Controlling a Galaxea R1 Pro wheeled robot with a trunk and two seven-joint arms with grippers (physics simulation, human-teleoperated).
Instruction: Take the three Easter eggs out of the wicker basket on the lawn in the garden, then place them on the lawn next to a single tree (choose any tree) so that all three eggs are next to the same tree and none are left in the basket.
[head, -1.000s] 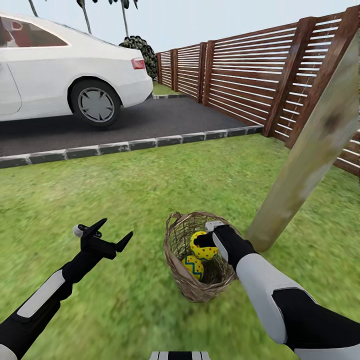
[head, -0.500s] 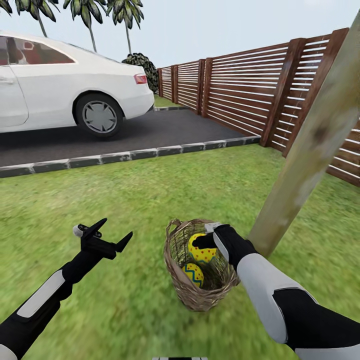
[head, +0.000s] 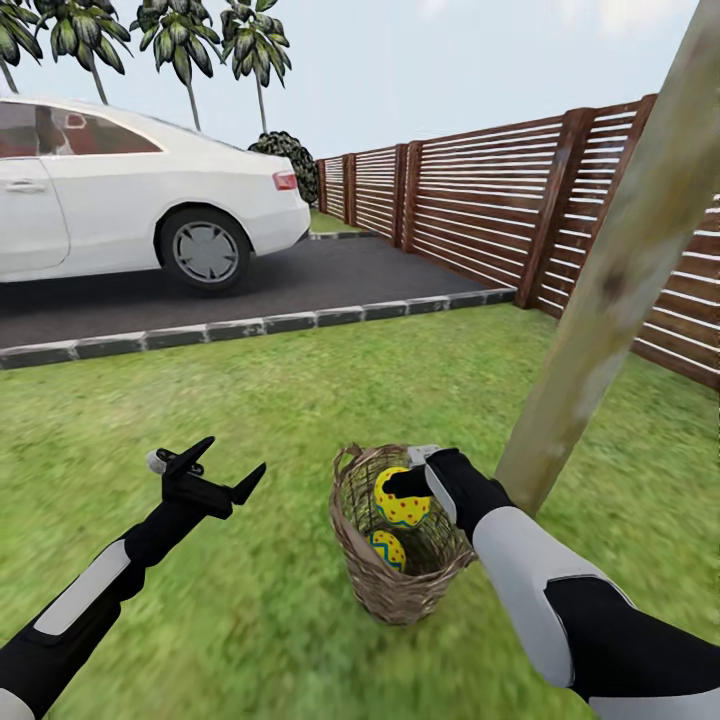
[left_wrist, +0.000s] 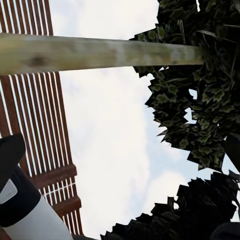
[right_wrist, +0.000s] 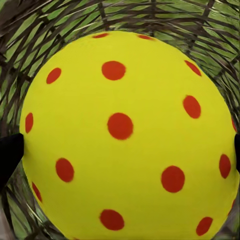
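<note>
the left claw (head: 213, 470) hangs open and empty over the grass (head: 250, 400). right of it sits the basket (head: 390, 590), with the right claw (head: 412, 482) closed around the upper egg (head: 402, 503), raised near the rim; a second egg (head: 389, 549) lies deeper. no egg shows by the tree (head: 600, 300) just right. i judge nothing placed yet.

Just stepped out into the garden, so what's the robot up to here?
It's emptying the basket on the lawn. The right tool is closed on one egg at the basket's mouth; another egg lies deeper inside. The left tool is open over the grass. The tree stands beside the basket.
</note>
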